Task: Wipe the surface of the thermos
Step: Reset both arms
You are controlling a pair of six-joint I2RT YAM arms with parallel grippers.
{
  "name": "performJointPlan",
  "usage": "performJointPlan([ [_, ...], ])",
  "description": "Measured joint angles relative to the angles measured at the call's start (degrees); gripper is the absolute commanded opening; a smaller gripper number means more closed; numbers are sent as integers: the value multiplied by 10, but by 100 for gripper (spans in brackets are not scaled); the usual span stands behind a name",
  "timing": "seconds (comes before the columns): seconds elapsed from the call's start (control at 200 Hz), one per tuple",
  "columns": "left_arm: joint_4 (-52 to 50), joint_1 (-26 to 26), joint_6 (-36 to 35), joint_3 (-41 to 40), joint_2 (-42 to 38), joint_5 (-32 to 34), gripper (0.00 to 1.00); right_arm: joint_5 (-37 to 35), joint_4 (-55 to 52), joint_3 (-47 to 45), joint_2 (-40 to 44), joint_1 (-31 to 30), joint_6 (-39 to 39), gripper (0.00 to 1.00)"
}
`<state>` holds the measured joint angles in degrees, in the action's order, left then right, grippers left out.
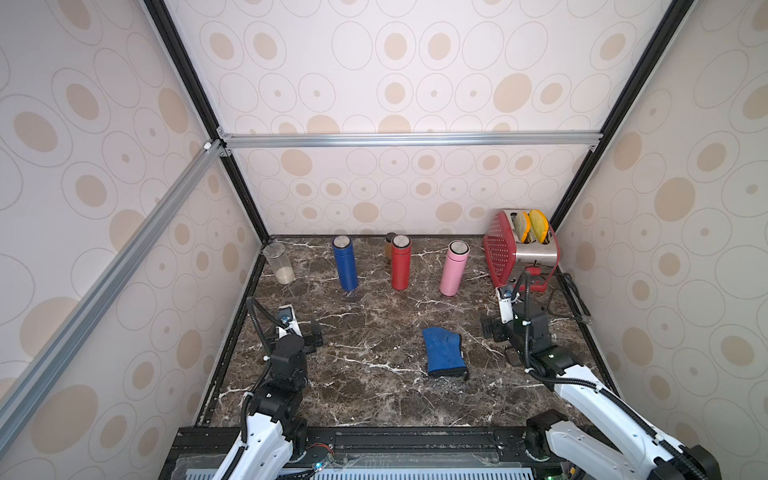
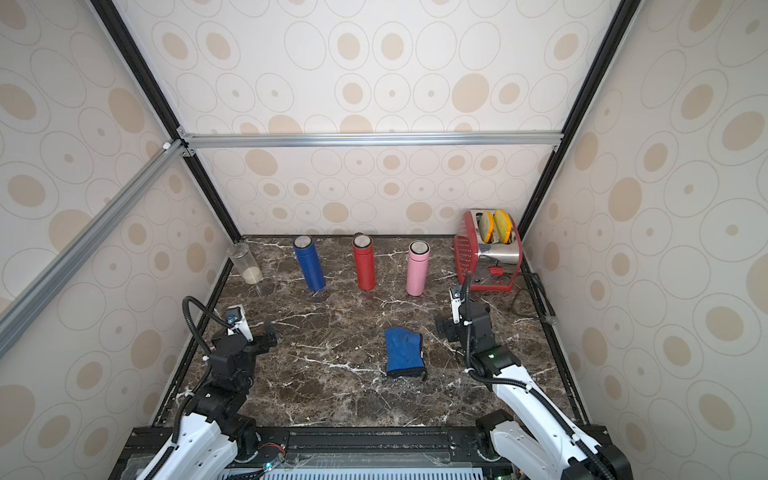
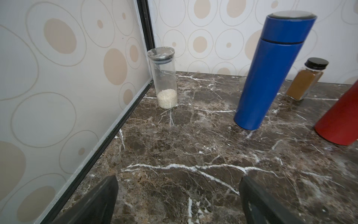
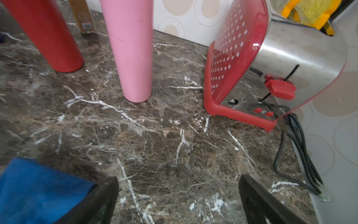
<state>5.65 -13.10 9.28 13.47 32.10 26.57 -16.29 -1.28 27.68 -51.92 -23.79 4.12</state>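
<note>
Glass jar (image 3: pixel 164 77) holds some white grains; small jar (image 3: pixel 305 79) holds brown powder. Blue thermos (image 1: pixel 345 264), red thermos (image 1: pixel 401 262) and pink thermos (image 1: pixel 454 269) stand capped at the back. Left gripper (image 3: pixel 178 199) and right gripper (image 4: pixel 178 199) are wide, empty.

Beige-ovalled walls (image 1: pixel 395 83) — braced by aluminium rails (image 1: pixel 411 139) — enclose a dark marble tabletop (image 1: pixel 374 395).

No words or numbers are showing clearly enough to read. The small brown jar (image 4: pixel 82 15), sitting at the upper left of the right wrist view, is carrying a little white sticker (image 4: pixel 86 25) low on its side. The marks on the sticker are looking like tiny dark lines, and they are coming out too small and blurry to make out.
</note>
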Motion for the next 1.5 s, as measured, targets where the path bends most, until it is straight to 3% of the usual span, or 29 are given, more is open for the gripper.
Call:
performJointPlan([
  [0.12, 97, 17, -21, -30, 77, 2, 99, -22, 56, -32, -21, 12, -14, 100],
  [0.25, 226, 29, -45, -49, 220, 2, 99, -31, 115, -40, -56, 33, -30, 100],
  [0.401, 339, 41, -61, -37, 368, -7, 99, -2, 181, -39, -101, 103, -33, 100],
  [0.651, 456, 87, -69, -7, 433, -47, 99, 50, 258, -28, -210, 174, -37, 100],
  [0.861, 577, 113, -69, -8, 567, -77, 99, 58, 346, -19, -326, 198, -48, 100],
  [1.497, 488, 121, -61, 68, 566, -83, 99, 64, 461, -40, -355, 207, -52, 100],
])
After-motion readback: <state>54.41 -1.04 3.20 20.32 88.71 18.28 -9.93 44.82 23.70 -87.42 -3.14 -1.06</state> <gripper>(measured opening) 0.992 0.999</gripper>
